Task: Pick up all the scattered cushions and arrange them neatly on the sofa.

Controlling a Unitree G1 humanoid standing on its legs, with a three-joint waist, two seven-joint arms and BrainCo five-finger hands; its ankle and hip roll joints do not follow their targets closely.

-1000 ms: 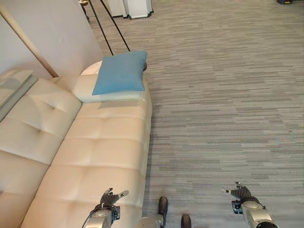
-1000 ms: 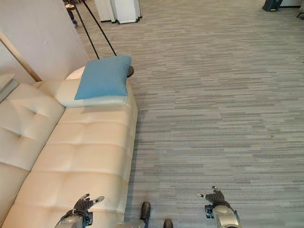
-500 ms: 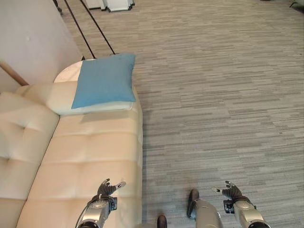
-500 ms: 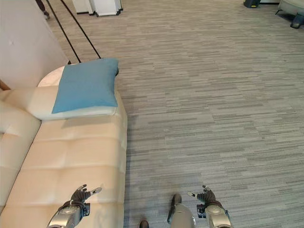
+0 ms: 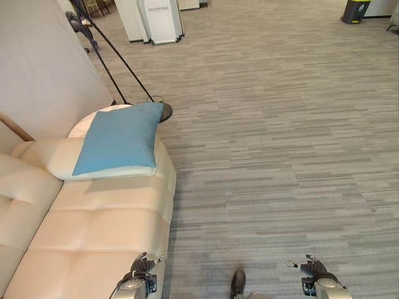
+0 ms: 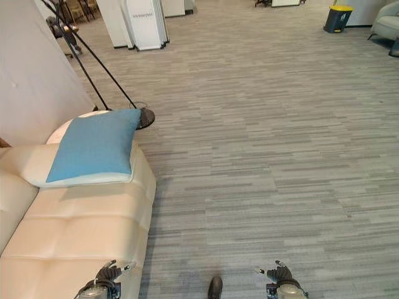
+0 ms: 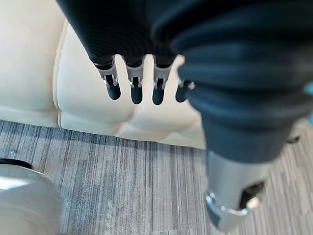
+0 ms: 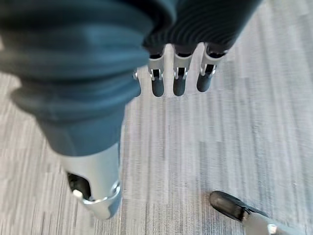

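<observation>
A blue cushion (image 5: 120, 138) lies on top of a cream cushion (image 5: 68, 163) at the far end of the cream sofa (image 5: 93, 237). My left hand (image 5: 141, 281) hangs low over the sofa's near front corner, fingers straight and holding nothing. In the left wrist view its fingers (image 7: 134, 88) point at the sofa's seat edge (image 7: 88, 105). My right hand (image 5: 313, 270) hangs over the carpet at the lower right, open and empty. In the right wrist view its fingers (image 8: 178, 78) show above bare carpet.
Grey striped carpet (image 5: 280, 137) spreads to the right of the sofa. A black floor lamp's base (image 5: 163, 111) and slanted poles stand beyond the sofa's far end by the wall. White panels (image 5: 156, 18) and a dark bin with a yellow lid (image 5: 352, 10) stand far back.
The camera has turned right and tilted up, so the sofa and cushions slid left and more far floor shows. Both hands stay low and open.
</observation>
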